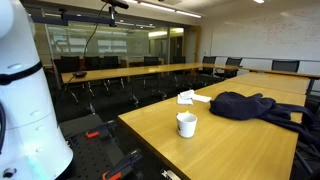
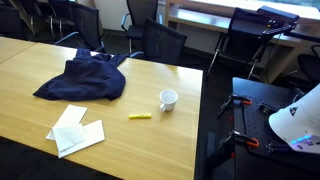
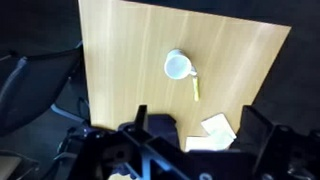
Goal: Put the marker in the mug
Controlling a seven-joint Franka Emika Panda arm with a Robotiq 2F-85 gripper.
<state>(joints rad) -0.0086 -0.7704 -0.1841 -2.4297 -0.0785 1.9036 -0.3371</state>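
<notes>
End effector (image 3: 195, 122) is spread wide open in the wrist view, with its two dark fingers (image 3: 140, 122) set far apart and nothing clamped between them. It's up above the desk (image 3: 120, 50) looking down, not touching anything. I can't make it out in either exterior view, only the white arm body (image 1: 20, 90) at the edge of the picture.

So, everything relative to the mug (image 3: 178, 67). It's the small white one, standing upright on the wood with its opening facing up, and from above the inside looks empty. It also shows in both exterior views (image 1: 186, 124) (image 2: 168, 99), close to the desk edge on the robot's side.

The marker (image 3: 196, 88) is a short yellow one lying flat on the desk just beside the mug, on the handle side as the wrist view has it. In an exterior view (image 2: 139, 116) there's a clear bit of bare wood between the two, so they're apart, and the marker's outside the mug.

Further from the mug than the marker are the crumpled white papers (image 2: 75, 130), lying flat. The dark cloth heap (image 2: 85, 78) sits well apart from the mug, toward the middle of the desk. Past the mug and off the desk there are black office chairs (image 2: 160, 40).
</notes>
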